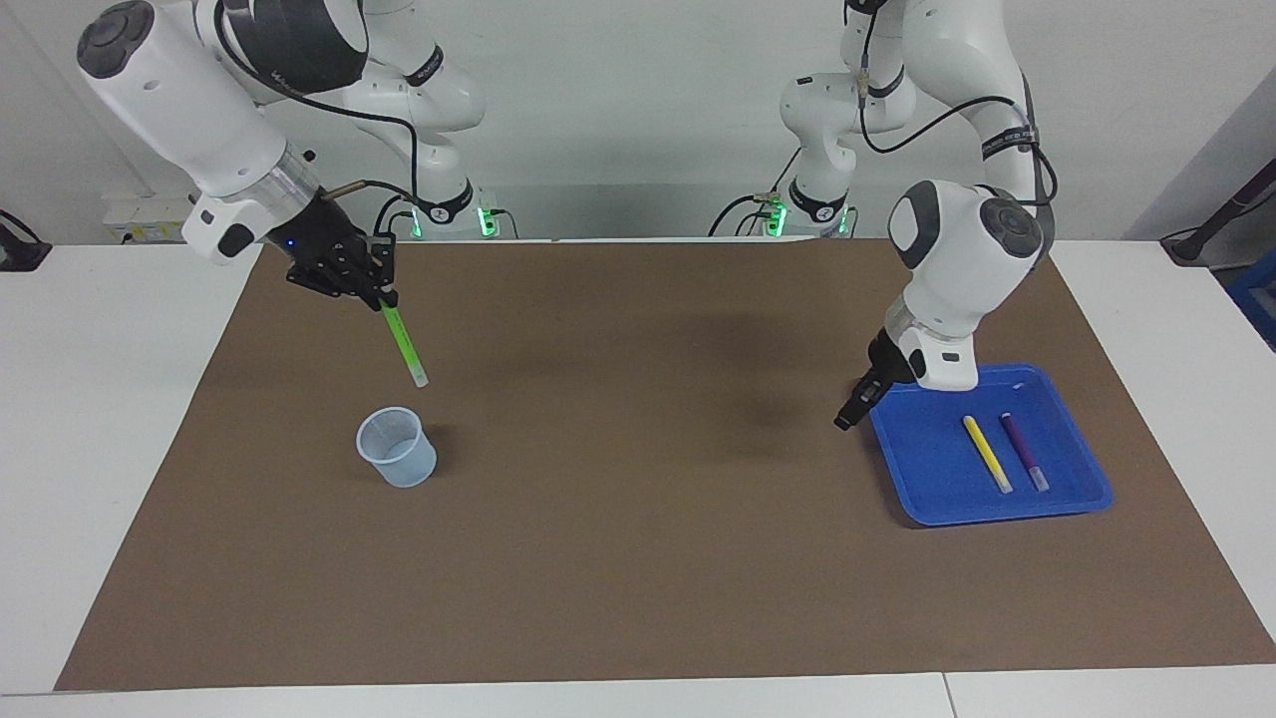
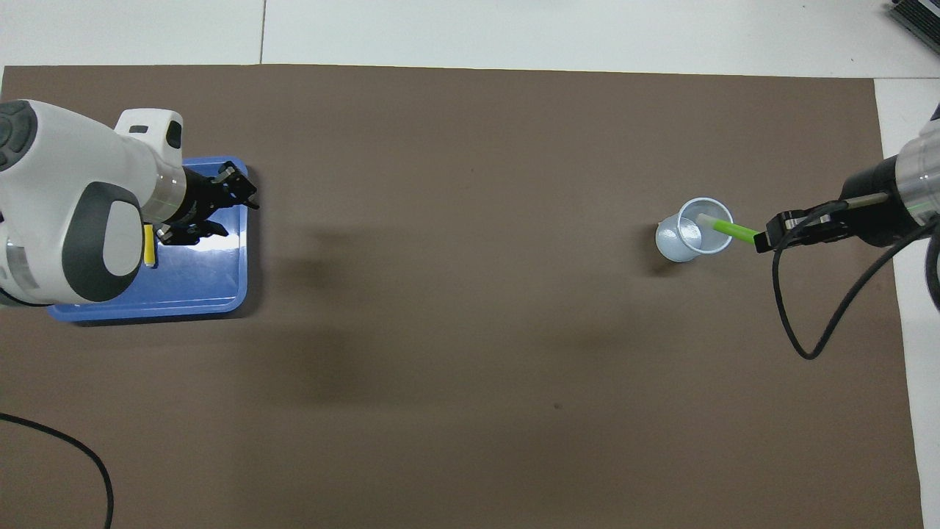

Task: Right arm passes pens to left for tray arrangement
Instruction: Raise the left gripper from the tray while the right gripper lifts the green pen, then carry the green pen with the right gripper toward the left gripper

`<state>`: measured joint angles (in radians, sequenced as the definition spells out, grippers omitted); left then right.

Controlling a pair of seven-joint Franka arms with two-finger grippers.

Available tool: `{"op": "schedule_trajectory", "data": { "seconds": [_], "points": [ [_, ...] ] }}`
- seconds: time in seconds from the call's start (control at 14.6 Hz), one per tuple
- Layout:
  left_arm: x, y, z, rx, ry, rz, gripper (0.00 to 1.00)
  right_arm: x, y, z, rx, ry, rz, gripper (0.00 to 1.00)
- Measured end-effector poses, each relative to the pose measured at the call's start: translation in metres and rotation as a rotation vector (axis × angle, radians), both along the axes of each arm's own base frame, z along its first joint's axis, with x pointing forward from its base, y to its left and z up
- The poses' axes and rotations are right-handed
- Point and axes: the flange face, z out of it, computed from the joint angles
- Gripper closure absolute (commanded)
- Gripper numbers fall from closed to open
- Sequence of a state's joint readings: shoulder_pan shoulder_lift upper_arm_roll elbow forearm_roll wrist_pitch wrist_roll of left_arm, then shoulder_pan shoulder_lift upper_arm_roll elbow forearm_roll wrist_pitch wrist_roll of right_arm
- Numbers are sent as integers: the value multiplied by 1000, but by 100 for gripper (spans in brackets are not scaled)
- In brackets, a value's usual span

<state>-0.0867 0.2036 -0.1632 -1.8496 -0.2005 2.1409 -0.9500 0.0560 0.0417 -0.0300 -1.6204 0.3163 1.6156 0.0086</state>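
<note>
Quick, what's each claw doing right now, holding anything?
Right claw: closed on the green pen, up over the cup.
Left claw: open, holding nothing, over the blue tray.

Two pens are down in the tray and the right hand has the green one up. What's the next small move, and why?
Probably carry the green pen toward mid-table for the handover. The right hand grips its top end and its tip is clear above the cup. The left hand is moving, open, at the blue tray, where the yellow pen and purple pen lie.
</note>
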Motion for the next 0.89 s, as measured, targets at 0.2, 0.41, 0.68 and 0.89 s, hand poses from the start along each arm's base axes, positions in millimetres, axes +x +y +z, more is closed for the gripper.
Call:
{"op": "schedule_trajectory", "data": {
  "seconds": [0.2, 0.41, 0.68, 0.89],
  "points": [
    [-11, -46, 17, -53, 24, 116, 29, 3, 45, -3, 107, 12, -101, 100],
    [-19, -84, 37, -113, 44, 214, 29, 4, 92, -23, 204, 38, -206, 100],
    [-25, -119, 55, -250, 68, 321, 28, -2, 143, -43, 309, 85, -281, 100],
    [-35, -154, 61, -302, 47, 375, 25, -10, 181, -44, 367, 102, -315, 100]
  ]
}}
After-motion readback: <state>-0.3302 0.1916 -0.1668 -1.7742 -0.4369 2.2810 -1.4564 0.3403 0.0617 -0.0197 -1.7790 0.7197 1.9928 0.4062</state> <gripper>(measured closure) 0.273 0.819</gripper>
